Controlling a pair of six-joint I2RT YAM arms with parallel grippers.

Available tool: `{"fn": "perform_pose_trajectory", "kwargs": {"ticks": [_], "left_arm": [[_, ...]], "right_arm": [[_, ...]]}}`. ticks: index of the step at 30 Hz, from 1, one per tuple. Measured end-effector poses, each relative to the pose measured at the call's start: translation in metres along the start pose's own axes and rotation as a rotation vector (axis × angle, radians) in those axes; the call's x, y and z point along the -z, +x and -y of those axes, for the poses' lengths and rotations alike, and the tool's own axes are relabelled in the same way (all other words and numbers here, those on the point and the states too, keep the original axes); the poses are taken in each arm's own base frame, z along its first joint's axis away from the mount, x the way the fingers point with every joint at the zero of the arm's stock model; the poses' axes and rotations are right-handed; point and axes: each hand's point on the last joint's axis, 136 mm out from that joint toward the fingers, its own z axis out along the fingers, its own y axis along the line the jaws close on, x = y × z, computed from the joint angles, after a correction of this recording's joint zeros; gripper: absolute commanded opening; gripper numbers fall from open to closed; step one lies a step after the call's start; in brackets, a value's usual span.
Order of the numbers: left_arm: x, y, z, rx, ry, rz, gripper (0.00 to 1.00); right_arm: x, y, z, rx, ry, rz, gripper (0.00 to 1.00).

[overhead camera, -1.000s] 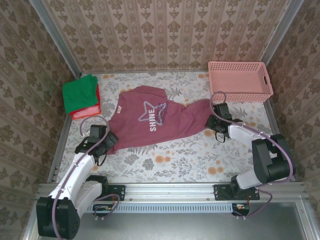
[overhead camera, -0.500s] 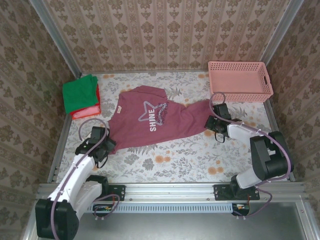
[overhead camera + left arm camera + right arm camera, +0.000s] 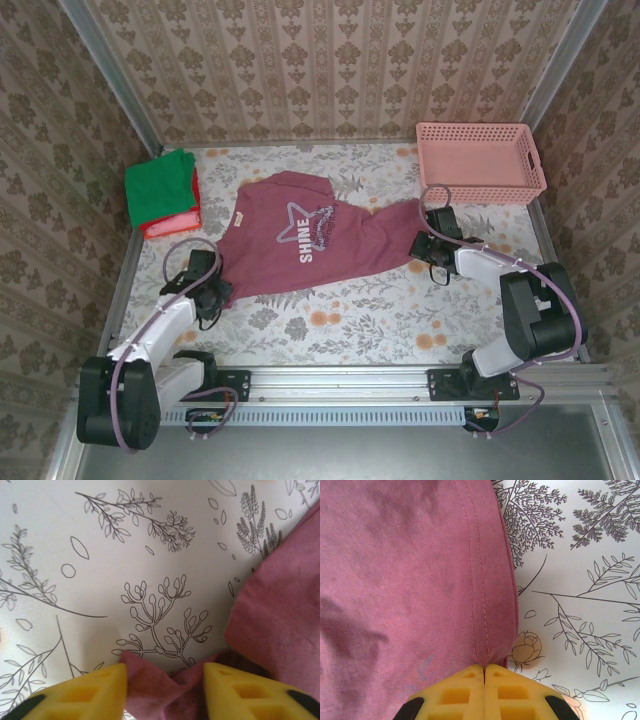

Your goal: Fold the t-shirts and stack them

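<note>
Top external view, items listed by size. I see the table with the floral-print cover (image 3: 340, 320) spanning the whole work area.

1. Maroon cloth t-shirt (image 3: 300, 240): lies spread out at the centre of the table, pale star-and-letter print facing up. Its near-left corner reaches the left arm; its right end reaches the right arm.
2. Pink plastic lattice basket (image 3: 478, 190): stands at the far right corner, right next to the t-shirt's right end.
3. Bright green folded t-shirt (image 3: 158, 185): rests at the far left, stacked on a red folded t-shirt (image 3: 170, 224) whose edge shows along the near side.
4. Left gripper (image 3: 218, 292): low over the near-left corner of the maroon t-shirt. On the left wrist view its yellow fingers (image 3: 95, 690) stand partly apart with a bunched fold of maroon cloth between them. The cloth reaches both inner faces, but I cannot confirm that it is pinched.
5. Right gripper (image 3: 425, 245): at the right end of the maroon t-shirt. On the right wrist view its fingers (image 3: 455, 695) are pressed together, with the stitched hem running into the line where they meet, so the cloth is clamped there.
</note>
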Motion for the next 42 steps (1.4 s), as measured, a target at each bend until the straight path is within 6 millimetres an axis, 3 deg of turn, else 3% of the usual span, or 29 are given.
{"fn": "perform_pose_trajectory", "kwargs": {"ticks": [5,12,15,18,21,23,25,29,32,34,36,42], "left_arm": [[-0.008,-0.001,0.001,0.019,0.005,0.007,0.02],[0.001,-0.013,0.008,0.013,0.044,0.074,0.0],[0.021,-0.031,0.023,-0.006,0.085,0.135,0.0],[0.054,-0.064,0.056,-0.023,0.162,0.223,0.0],[0.097,-0.104,0.093,-0.043,0.242,0.327,0.0],[0.131,-0.129,0.116,-0.063,0.299,0.405,0.0],[0.16,-0.144,0.129,-0.083,0.343,0.47,0.0],[0.201,-0.152,0.128,-0.111,0.398,0.561,0.0],[0.217,-0.15,0.121,-0.117,0.423,0.592,0.0],[0.218,-0.149,0.119,-0.122,0.422,0.592,0.0],[0.213,-0.148,0.119,-0.132,0.409,0.58,0.0],[0.162,-0.136,0.119,-0.172,0.322,0.469,0.0]], "right_arm": [[0.001,-0.001,-0.001,0.0,-0.003,0.005,0.0],[0.027,-0.023,-0.013,-0.009,-0.066,0.093,0.0],[0.044,-0.041,-0.025,-0.008,-0.11,0.142,0.0],[0.068,-0.076,-0.049,0.003,-0.167,0.21,0.0],[0.109,-0.125,-0.08,0.026,-0.244,0.328,0.0],[0.148,-0.155,-0.096,0.037,-0.303,0.427,0.0],[0.19,-0.172,-0.105,0.046,-0.356,0.519,0.0],[0.269,-0.175,-0.102,0.049,-0.443,0.673,0.0],[0.296,-0.163,-0.093,0.048,-0.47,0.72,0.0],[0.294,-0.155,-0.087,0.055,-0.46,0.709,0.0],[0.28,-0.148,-0.083,0.065,-0.431,0.669,0.0],[0.21,-0.13,-0.076,0.08,-0.321,0.479,0.0]]}}
